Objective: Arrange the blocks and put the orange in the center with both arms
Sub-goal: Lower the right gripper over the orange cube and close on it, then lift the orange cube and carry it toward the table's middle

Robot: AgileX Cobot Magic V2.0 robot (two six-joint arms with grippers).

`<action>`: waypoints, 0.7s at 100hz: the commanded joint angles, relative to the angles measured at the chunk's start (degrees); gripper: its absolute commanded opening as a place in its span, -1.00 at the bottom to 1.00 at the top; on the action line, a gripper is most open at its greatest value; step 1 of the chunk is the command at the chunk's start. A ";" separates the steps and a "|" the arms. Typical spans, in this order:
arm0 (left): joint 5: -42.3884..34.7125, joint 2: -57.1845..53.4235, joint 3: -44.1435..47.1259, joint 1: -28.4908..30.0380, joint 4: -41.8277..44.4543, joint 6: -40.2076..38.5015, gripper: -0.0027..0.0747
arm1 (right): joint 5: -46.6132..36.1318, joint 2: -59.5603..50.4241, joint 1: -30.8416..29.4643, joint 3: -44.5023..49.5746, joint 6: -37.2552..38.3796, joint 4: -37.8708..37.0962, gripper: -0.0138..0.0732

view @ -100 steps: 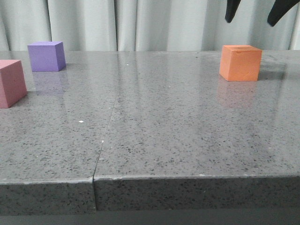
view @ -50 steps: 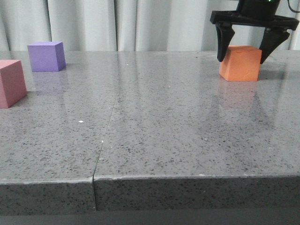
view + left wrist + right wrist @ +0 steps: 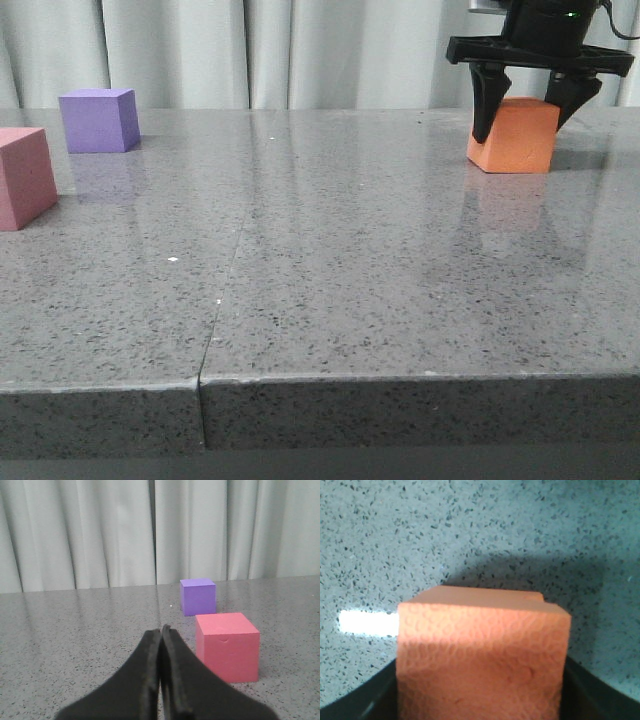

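The orange cube (image 3: 515, 140) sits on the table at the far right. My right gripper (image 3: 520, 130) has come down over it, one black finger against each side, and is shut on it. In the right wrist view the orange cube (image 3: 480, 655) fills the gap between the fingers (image 3: 375, 700). The purple cube (image 3: 98, 120) stands at the far left, and the pink-red cube (image 3: 22, 178) is nearer, at the left edge. My left gripper (image 3: 161, 628) is shut and empty, low over the table, short of the pink-red cube (image 3: 227, 645) and the purple cube (image 3: 198, 596).
The dark-grey speckled stone tabletop (image 3: 320, 230) has a thin seam running from its front edge toward the back. Grey curtains hang behind the table. The left arm is out of the front view.
My right gripper has come down from above the frame onto the orange cube, and its fingers have drawn in against the cube's sides. The cubes have not moved.
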 commanded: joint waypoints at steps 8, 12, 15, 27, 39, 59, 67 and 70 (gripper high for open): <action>-4.53 -1.60 2.29 -0.46 -0.29 -0.47 -0.98 | 0.33 -3.57 -0.07 -1.86 -0.24 -0.03 -0.02; -4.53 -1.60 2.29 -0.46 -0.29 -0.47 -0.98 | 0.56 -3.54 -0.07 -1.86 -0.24 0.12 -0.02; -4.53 -1.60 2.29 -0.46 -0.29 -0.47 -0.98 | 1.08 -3.54 -0.07 -1.86 -0.24 0.37 -0.02; -4.53 -1.60 2.29 -0.46 -0.29 -0.47 -0.98 | 1.75 -3.54 -0.07 -2.04 -0.14 1.56 -0.02; -4.53 -1.60 2.29 -0.46 -0.29 -0.47 -0.98 | 3.13 -3.60 0.42 -4.63 0.92 3.31 -0.02; -4.53 -1.60 2.29 -0.46 -0.29 -0.47 -0.98 | 5.21 -3.99 4.06 -10.55 5.65 3.16 -0.02; -4.53 -1.60 2.29 -0.46 -0.29 -0.47 -0.98 | 5.21 -4.04 6.17 -11.23 7.84 3.16 -0.02; -4.53 -1.60 2.29 -0.46 -0.29 -0.47 -0.98 | 5.21 -4.04 7.19 -11.24 8.39 3.16 -0.02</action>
